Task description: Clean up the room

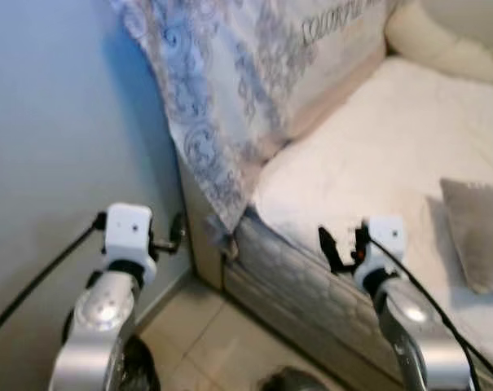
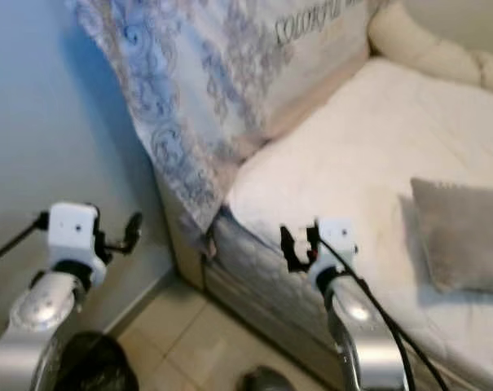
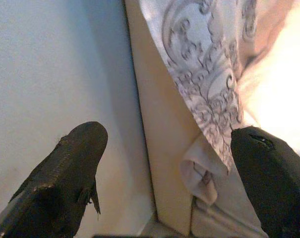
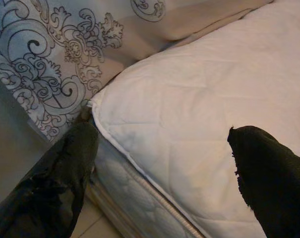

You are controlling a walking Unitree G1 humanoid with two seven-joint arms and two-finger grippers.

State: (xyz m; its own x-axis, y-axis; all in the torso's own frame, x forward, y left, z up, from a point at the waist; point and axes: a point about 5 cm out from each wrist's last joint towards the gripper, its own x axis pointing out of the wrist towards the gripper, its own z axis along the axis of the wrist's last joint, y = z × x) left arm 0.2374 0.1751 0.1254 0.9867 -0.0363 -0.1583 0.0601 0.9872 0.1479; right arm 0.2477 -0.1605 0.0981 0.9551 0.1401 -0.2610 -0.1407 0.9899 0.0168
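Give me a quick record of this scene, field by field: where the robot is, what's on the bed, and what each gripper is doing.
place: corner where bed meets wall
on bed: patterned blanket draped at the head end, grey pillow, cream pillow
floor: tiled
left gripper: open, empty, raised near the wall and blanket corner
right gripper: open, empty, over the mattress corner

Both silver arms raised forward, wrists level, black cables trailing back from each; left gripper [image 1: 178, 234] held out on the left side, fingers [image 3: 73, 163] spread wide apart with nothing between them; right gripper [image 1: 341, 242] held out on the right side, fingers [image 4: 65, 168] likewise spread wide, gripping nothing.
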